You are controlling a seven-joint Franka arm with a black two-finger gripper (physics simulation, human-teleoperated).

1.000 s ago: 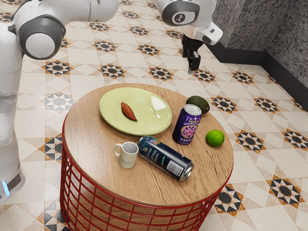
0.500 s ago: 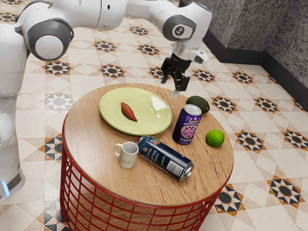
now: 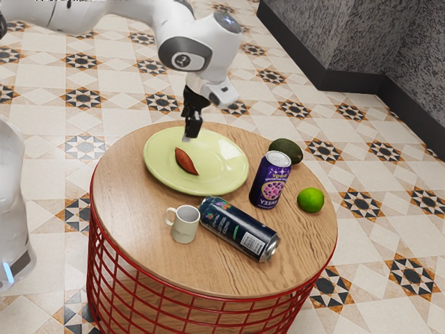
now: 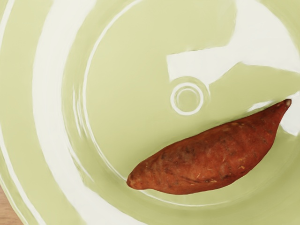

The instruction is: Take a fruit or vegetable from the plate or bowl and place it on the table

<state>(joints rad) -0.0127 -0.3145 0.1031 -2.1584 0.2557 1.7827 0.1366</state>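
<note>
Two labelled, txt unclear: purple can (image 3: 270, 182), dark can (image 3: 237, 227)

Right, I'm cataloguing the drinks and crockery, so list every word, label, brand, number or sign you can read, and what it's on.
Purple can: "EE" seems legible; the rest is too small.
Dark can: lettering and a white label, unreadable.
Mug: faint marking, unreadable.
Arm: round emblem, unclear.

"What's cut off?"
"The arm (image 3: 172, 26), at the exterior view's top; the plate (image 4: 126, 93), in the wrist view."
"And hidden?"
"Part of the avocado (image 3: 286, 149), behind the purple can (image 3: 270, 184)."
</note>
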